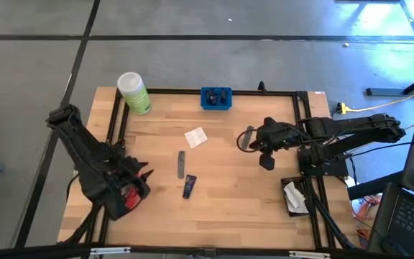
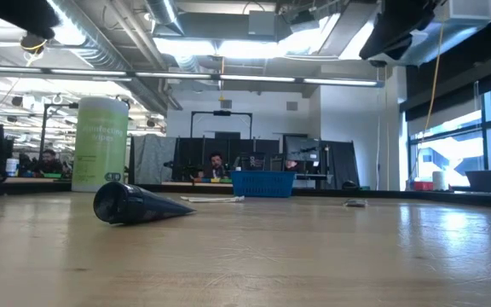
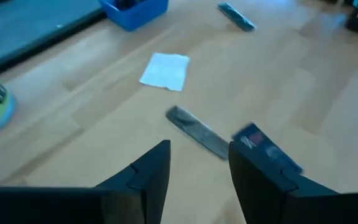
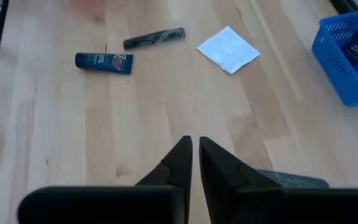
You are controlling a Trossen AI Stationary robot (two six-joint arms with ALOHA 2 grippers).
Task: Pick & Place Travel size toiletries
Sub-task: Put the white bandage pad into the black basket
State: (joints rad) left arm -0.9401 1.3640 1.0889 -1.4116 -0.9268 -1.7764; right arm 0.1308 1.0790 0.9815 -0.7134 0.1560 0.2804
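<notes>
my left gripper is raised at the near left of the table, fingers parted with a clear gap, arm folded back toward the left edge. my right gripper reaches in from the right side toward the middle, fingers only a narrow slit apart.

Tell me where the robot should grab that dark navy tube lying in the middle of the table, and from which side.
Grip the dark navy tube across its narrow width, near mid-length, coming straight down from above. It lies flat on the table, so only its two long sides offer a pinch. The slim grey tube lies close by but apart, leaving room for the fingers. The left hand is probably the nearer one.
</notes>
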